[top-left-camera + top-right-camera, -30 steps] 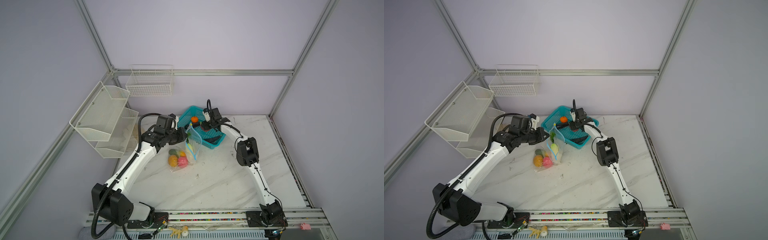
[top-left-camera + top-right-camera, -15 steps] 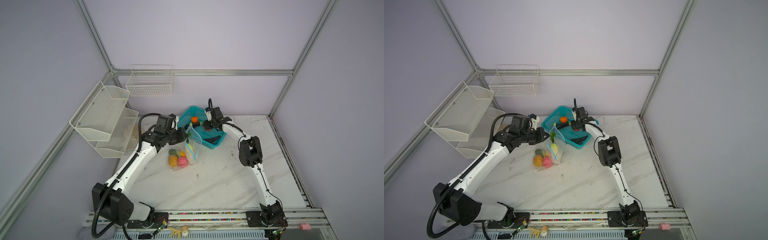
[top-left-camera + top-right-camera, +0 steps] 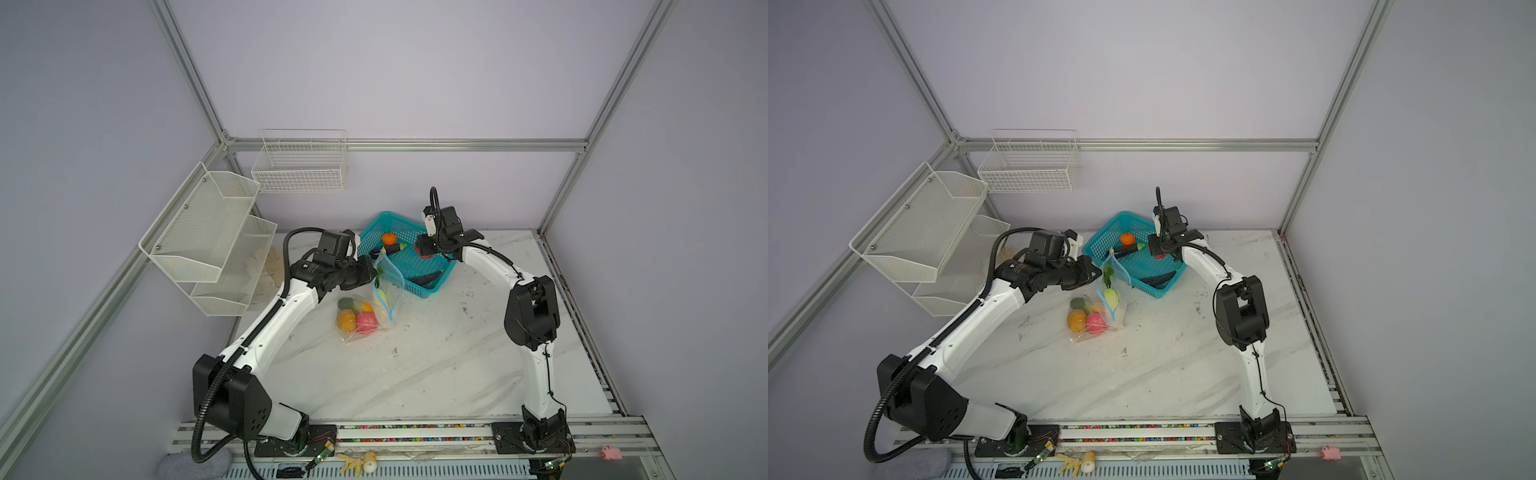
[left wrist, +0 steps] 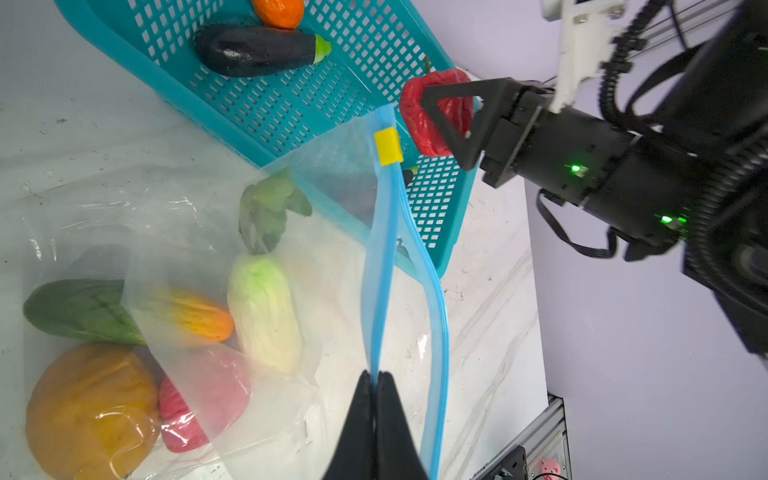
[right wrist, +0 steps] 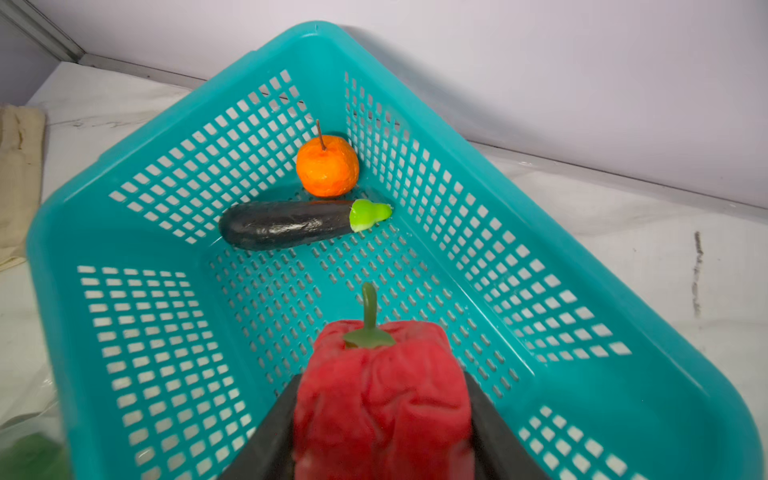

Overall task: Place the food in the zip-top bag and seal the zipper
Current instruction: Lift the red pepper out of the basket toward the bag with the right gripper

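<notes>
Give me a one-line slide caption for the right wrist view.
Right hand shut on a red toy pepper over the teal basket, where an orange and a dark eggplant lie.

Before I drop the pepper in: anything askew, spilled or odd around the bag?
Nothing spilled. The zip-top bag gapes only narrowly: the left hand pinches one side of the zipper, the other bows out slightly. The red pepper in the right hand may be wider than that gap.
</notes>
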